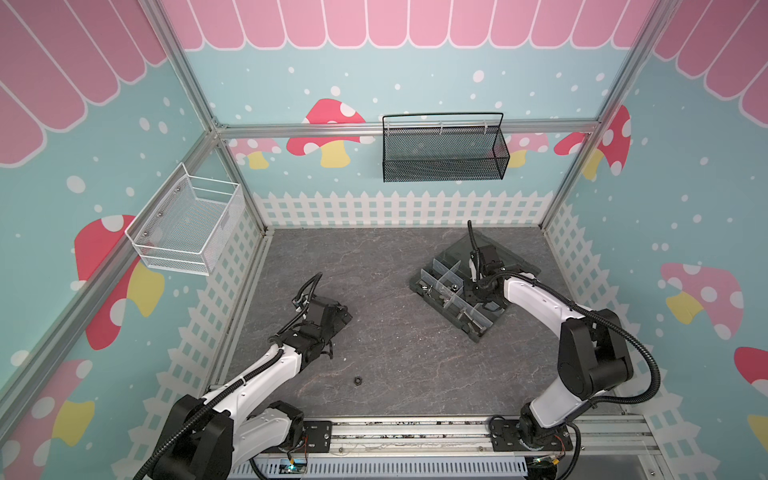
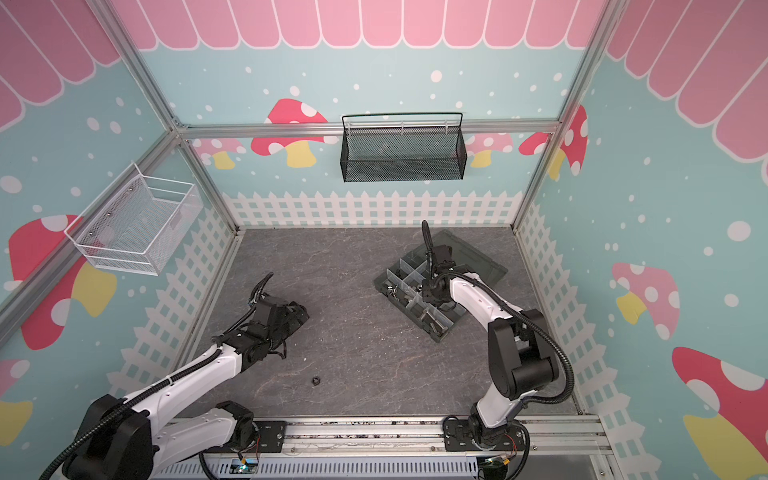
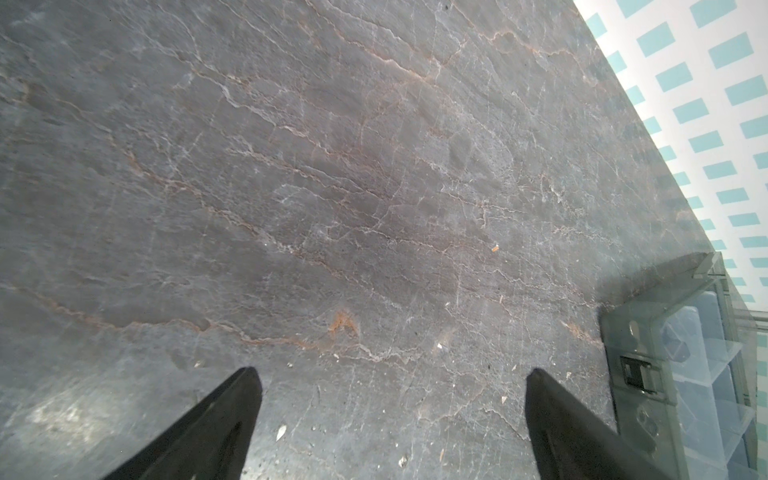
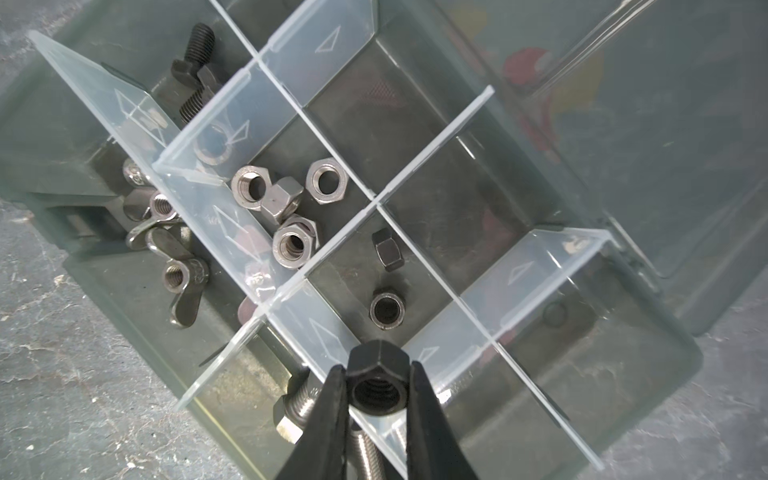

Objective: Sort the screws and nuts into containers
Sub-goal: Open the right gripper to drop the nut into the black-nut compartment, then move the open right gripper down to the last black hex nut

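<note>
Nearest the arms' bases, a loose black nut [image 1: 356, 380] lies alone on the grey table [image 1: 395, 353], seen in both top views. Farther in on the left, the left pincer [image 3: 392, 370] hovers low over bare table, its jaws wide apart and holding nothing. On the right, the right pincer [image 4: 377, 365] is clamped on a black hex nut [image 4: 376, 386] above the organizer box [image 1: 457, 325], at the edge of a compartment where two more black nuts [image 4: 388, 251] lie. Neighbouring compartments hold silver hex nuts [image 4: 286, 216], wing nuts [image 4: 183, 286], black screws [image 4: 195, 62] and silver screws [image 4: 299, 409]. The box's lid [image 1: 507, 253] lies open behind it. On the walls beyond hang a white wire basket [image 1: 187, 220] and a black mesh basket [image 1: 444, 153].
</note>
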You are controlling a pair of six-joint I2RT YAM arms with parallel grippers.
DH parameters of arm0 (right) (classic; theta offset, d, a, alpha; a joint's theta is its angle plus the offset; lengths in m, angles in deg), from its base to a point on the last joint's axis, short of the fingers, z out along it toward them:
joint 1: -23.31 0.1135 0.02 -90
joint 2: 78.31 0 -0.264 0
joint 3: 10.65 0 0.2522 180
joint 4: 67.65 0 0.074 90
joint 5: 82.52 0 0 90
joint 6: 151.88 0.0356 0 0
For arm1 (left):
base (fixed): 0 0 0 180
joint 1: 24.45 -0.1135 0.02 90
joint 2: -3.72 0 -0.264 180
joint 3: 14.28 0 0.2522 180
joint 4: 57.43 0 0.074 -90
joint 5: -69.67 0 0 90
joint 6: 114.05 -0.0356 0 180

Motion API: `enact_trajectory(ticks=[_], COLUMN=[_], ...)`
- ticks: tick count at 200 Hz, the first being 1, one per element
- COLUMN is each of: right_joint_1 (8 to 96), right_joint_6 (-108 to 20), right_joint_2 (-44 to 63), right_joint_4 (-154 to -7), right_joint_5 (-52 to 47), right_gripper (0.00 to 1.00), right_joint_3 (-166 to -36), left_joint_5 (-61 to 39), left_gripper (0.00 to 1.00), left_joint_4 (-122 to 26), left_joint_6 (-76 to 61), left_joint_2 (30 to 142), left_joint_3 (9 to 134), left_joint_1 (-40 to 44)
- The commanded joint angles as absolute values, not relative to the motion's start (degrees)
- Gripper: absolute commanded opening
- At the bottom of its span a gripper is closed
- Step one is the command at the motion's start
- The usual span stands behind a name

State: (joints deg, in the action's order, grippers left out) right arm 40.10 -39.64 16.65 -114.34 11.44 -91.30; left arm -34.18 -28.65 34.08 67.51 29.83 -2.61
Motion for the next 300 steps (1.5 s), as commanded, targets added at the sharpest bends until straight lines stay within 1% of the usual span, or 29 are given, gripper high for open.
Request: enact_trajectory(ticks=[1,29,42,79,97,135,162,196,252,300], right_joint_1=[39.7,39.5,39.5,39.5,39.8,42.5,46.1,53.7,64.1,72.1], right_joint_6=[-41.2,-41.4,-41.5,-41.8,-42.1,-42.0,-41.4,-40.6,-37.4,-36.0], right_joint_2=[17.8,18.0,17.7,15.6,13.5,10.1,8.7,8.2,10.2,14.2], right_joint_4=[-113.6,-113.6,-113.7,-114.4,-114.6,-116.3,-117.0,-116.9,-117.1,-117.1], right_joint_5=[10.2,10.4,10.6,11.6,12.0,13.9,15.6,18.2,16.4,15.8], right_gripper=[0.28,0.41,0.44,0.46,0.49,0.51,0.55,0.61,0.68,0.7], right_joint_3=[-93.1,-93.4,-93.4,-93.7,-93.4,-93.3,-93.1,-93.7,-95.0,-97.3], left_joint_5=[-34.7,-34.9,-35.0,-35.0,-35.4,-35.8,-36.2,-36.9,-36.0,-34.1], left_gripper=[1.0,1.0,1.0,1.0,1.0,1.0,1.0,1.0,1.0,1.0], left_joint_4=[-29.3,-29.0,-29.0,-28.7,-28.6,-27.9,-27.2,-26.2,-24.3,-23.6], left_joint_6=[34.1,34.0,34.0,34.0,34.0,34.0,33.6,33.0,31.0,29.5], left_joint_2=[67.3,67.1,67.1,66.7,66.3,65.9,65.3,64.4,63.0,62.0], left_joint_3=[30.4,30.4,30.4,30.2,30.1,29.8,29.8,29.5,29.1,29.1], left_joint_1=[-3.0,-3.0,-3.0,-3.1,-3.2,-3.3,-3.6,-4.6,-8.8,-12.5])
